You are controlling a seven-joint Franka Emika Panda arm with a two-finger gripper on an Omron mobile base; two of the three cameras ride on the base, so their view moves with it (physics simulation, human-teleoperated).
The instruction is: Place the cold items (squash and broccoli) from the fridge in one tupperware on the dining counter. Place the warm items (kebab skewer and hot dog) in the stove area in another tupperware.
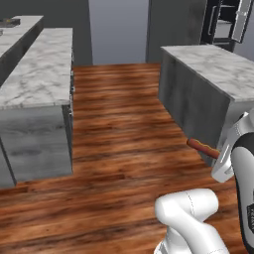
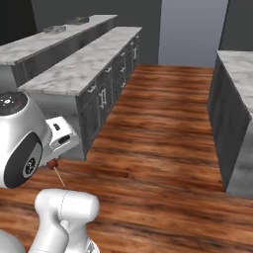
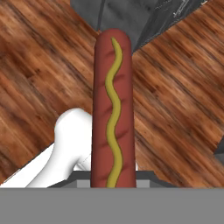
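Between the gripper's (image 3: 113, 181) closed jaws, a kebab skewer (image 3: 112, 109) is pinched by its near end and sticks straight out from the hand, a wavy line of mustard (image 3: 114, 105) running its length. Seen from the hand, the sausage hangs over brown plank floor (image 3: 39, 74), with a grey cabinet corner (image 3: 131, 17) beyond its far tip.

From the left base camera, the kebab skewer (image 1: 202, 147) juts out to the left of the white hand, low and in front of the dark side of an island (image 1: 198, 94) with a marble top, which stands to the right. The gripper itself is visible at the right edge in that view. From the right base camera, only a red end and a thin stick (image 2: 55, 168) show below the arm's wrist; which item that is cannot be told for sure.

Across the open floor (image 1: 119, 129) on the left runs a long marble counter (image 1: 34, 69) over grey cabinets, with a second, higher counter (image 2: 54, 42) behind it. Small flat objects (image 2: 66, 24) sit at the far end of that higher counter, too small to identify. At the far right, beyond the island, a fridge (image 1: 225, 22) stands with its door open. A pale grey wall panel (image 1: 118, 30) closes off the far end of the aisle.
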